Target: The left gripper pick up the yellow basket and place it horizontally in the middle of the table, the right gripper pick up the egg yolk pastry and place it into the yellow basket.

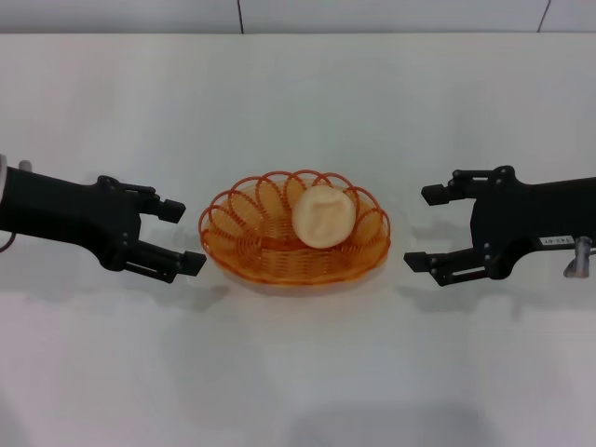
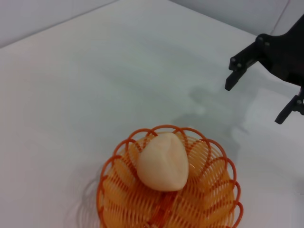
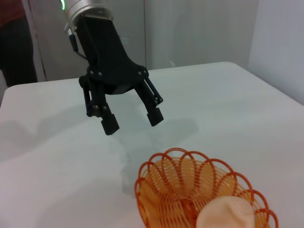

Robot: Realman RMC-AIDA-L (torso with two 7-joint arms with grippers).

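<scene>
Left gripper (image 1: 182, 238) (open) beside yellow basket (image 1: 279, 256).

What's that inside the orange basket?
A single egg yolk pastry lies inside the yellow basket, toward its right side. The wire floor under the pastry is covered; nothing else shows inside.

Both grippers are built as black two-fingered claws. On the right gripper (image 1: 424, 227) a small white label is seen; the left gripper (image 3: 132, 121) is topped by a silver cylinder with a green light.
</scene>
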